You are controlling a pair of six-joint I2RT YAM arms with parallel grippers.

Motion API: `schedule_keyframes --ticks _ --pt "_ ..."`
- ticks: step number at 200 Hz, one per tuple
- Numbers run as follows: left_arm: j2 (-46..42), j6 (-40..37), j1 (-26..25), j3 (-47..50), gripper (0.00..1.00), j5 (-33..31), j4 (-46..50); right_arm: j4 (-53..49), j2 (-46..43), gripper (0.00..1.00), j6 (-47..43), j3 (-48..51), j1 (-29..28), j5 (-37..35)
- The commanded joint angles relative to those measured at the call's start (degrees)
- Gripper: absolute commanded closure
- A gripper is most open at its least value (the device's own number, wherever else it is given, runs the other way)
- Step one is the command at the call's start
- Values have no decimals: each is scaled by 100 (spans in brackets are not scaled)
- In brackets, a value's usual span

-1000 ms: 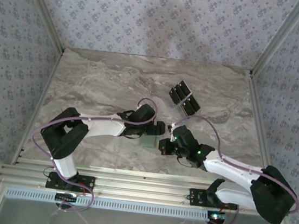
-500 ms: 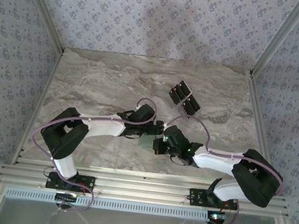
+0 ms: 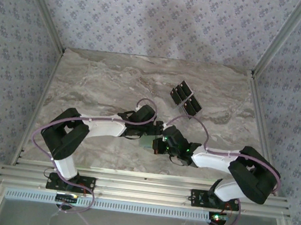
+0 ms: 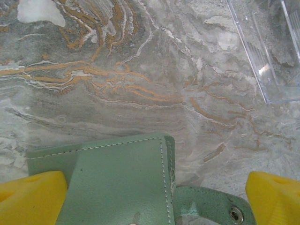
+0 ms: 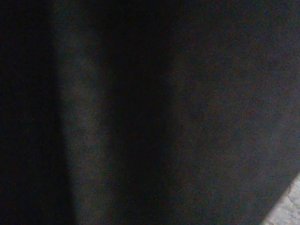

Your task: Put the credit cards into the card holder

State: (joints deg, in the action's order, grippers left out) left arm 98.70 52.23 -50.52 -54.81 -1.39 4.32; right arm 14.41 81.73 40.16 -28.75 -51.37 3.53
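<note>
The card holder [image 4: 119,180], a pale-green stitched wallet, lies flat on the marble tabletop [image 4: 140,70] directly between the yellow fingertips [image 4: 28,199] of the left pincer [image 4: 151,199]. Its jaws are spread wide and grip nothing. One fingertip overlaps the wallet's corner, and the other stands clear beyond the snap strap [image 4: 220,211].

Seen from above, the right pincer [image 3: 160,146] meets the card holder [image 3: 148,142] from the side opposite the left pincer [image 3: 158,131], jaws closed tight. Its wrist camera sits too near a dark surface to tell what, if anything, they pinch. The credit cards [image 3: 185,99] stand in a clear plastic tray [image 4: 265,56], ahead of both pincers and well apart from them.

The wallet appears folded, flap up, with its strap unfastened and pointing along the line from one left fingertip to the other. Counting the strap, that line is its long axis, and the stitched far edge runs nearly parallel to it, slightly tilted.

The step in hand looks like working at the wallet's opening. Doing it well likely means the left pincer closing squarely across the body, not the loose strap, so the soft wallet cannot skid or turn. The right pincer should come in low and flat to the open edge, as a steep approach would probably buckle the flap.
</note>
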Motion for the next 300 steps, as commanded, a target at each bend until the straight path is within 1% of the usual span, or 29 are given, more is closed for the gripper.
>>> schedule_keyframes --ticks 1,61,95,135,163,194,215,241,259,275,300 --pt "-81 -22 -64 -254 0 172 244 -185 206 100 119 70 -69 26" --pt "-288 46 57 -943 0 -159 683 -108 279 100 176 229 -92 -34" --pt "-270 273 97 -1178 0 -358 828 -70 316 100 203 280 -105 -32" --pt "-216 332 108 -1375 0 -650 1074 -31 446 100 212 256 -124 -18" --pt "-451 89 216 -1360 0 -900 1365 -35 475 100 213 231 -134 -6" --pt "-960 -446 393 -973 0 -1034 1673 -105 485 100 203 181 -129 -10" --pt "-1350 -862 529 -489 0 -955 1758 -162 486 100 203 155 -126 -5" --pt "-1752 -1398 730 198 0 -513 1608 -238 482 100 211 133 -127 -15" --pt "-1969 -1703 746 569 0 -236 1526 -305 482 100 204 109 -123 -28" --pt "-2096 -1786 753 831 0 22 1441 -330 487 100 204 99 -127 -30" --pt "-2154 -1712 684 1209 0 332 1112 -370 503 100 203 70 -117 -36"
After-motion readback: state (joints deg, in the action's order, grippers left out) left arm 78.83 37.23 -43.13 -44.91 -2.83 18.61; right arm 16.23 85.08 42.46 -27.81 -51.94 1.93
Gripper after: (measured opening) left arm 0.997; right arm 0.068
